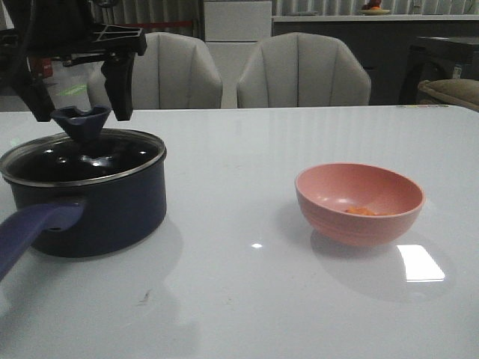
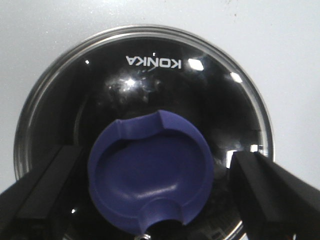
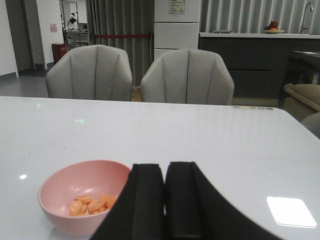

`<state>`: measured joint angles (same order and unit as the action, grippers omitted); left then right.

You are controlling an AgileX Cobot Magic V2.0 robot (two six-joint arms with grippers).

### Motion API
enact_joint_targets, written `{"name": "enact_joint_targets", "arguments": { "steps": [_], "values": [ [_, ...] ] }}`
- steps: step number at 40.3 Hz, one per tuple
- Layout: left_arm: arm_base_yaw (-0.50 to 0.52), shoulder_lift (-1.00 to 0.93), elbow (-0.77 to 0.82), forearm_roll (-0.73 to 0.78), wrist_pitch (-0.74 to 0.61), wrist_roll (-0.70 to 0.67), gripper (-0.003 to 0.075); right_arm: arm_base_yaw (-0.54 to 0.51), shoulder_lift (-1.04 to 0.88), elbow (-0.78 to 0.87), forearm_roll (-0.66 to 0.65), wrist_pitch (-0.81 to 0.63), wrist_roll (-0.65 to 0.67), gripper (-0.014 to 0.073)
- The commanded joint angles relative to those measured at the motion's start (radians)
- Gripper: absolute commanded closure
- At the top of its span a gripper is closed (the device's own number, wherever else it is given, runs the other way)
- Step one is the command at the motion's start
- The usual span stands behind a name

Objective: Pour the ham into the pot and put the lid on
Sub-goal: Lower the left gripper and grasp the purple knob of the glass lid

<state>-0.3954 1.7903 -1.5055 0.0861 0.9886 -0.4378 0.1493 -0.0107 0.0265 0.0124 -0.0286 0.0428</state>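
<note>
The dark navy pot (image 1: 112,213) stands at the left of the white table, its long handle (image 1: 34,224) pointing toward the front edge. The glass lid (image 1: 90,161) (image 2: 150,80) rests on the pot. My left gripper (image 1: 78,101) (image 2: 152,195) hangs open over it, a finger on either side of the blue knob (image 1: 81,122) (image 2: 150,175) with gaps showing. The ham (image 1: 361,211) (image 3: 92,205) lies as small orange bits in the pink bowl (image 1: 359,202) (image 3: 75,185) at the right. My right gripper (image 3: 165,172) is shut on nothing, well back from the bowl and out of the front view.
Two grey chairs (image 1: 303,71) (image 1: 176,75) stand behind the table's far edge (image 1: 299,107). A cushioned seat (image 3: 302,97) sits off the far right corner. White tabletop (image 1: 232,187) lies between pot and bowl.
</note>
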Motion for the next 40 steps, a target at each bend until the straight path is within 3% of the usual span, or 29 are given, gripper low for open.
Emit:
{"name": "enact_joint_targets", "arguments": {
  "steps": [1,9,21,40],
  "values": [
    [0.002,-0.030,-0.030,0.005,-0.020,-0.019,0.0127,0.000,-0.020,-0.005,-0.012,-0.076,-0.003,0.0444],
    [0.002,-0.004,-0.032,-0.004,-0.020,-0.021,0.0148,0.000,-0.020,-0.005,-0.012,-0.076,-0.003,0.0444],
    [0.002,-0.004,-0.032,-0.004,-0.025,-0.021,0.0352,-0.003,-0.020,-0.005,-0.012,-0.076,-0.003,0.0444],
    [0.015,-0.056,-0.032,0.002,-0.009,-0.018,0.0357,-0.003,-0.020,-0.005,-0.012,-0.076,-0.003,0.0444]
  ]
}}
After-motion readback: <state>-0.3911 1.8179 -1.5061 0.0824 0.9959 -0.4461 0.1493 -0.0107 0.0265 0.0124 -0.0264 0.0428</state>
